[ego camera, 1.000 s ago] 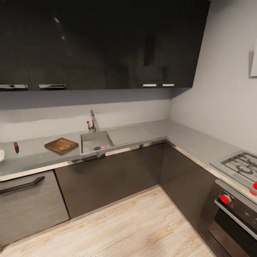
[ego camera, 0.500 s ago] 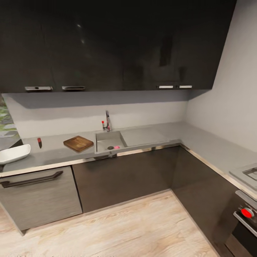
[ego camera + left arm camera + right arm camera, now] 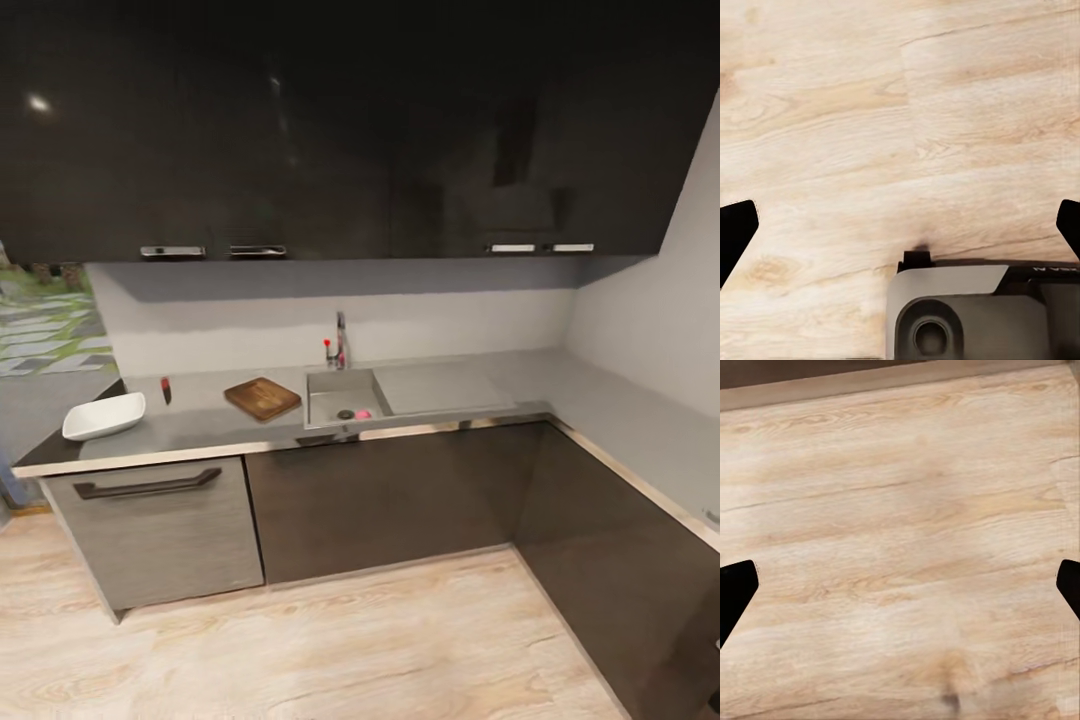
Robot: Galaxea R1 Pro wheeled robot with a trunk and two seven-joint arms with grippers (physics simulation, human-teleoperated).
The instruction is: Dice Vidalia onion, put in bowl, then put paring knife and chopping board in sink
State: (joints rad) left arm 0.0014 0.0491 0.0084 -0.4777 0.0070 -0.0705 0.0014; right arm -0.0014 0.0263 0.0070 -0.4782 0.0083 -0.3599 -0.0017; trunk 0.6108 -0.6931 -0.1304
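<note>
Across the room in the head view, the small pinkish Vidalia onion [image 3: 363, 414] lies in the steel sink [image 3: 330, 398] beside the round drain. Left of the sink, the dark-brown chopping board [image 3: 262, 398] rests on the grey countertop [image 3: 200, 425]. The red-handled paring knife [image 3: 166, 390] lies further left, near the wall. The white square bowl [image 3: 104, 416] sits at the counter's left end. My left gripper [image 3: 900, 225] and right gripper [image 3: 900, 585] both hang open over the wooden floor, nothing between their black fingertips.
A chrome tap with a red knob [image 3: 340, 345] stands behind the sink. Dark wall cabinets [image 3: 300, 130] hang above, and the counter turns a corner along the right wall [image 3: 640, 440]. Light wooden floor [image 3: 350, 640] lies between me and the cabinets. My grey base [image 3: 975, 315] shows in the left wrist view.
The whole head view has swung left: sink, board and knife shifted right in the picture, the bowl came fully into view and the stove left it. Nothing on the counter moved.
</note>
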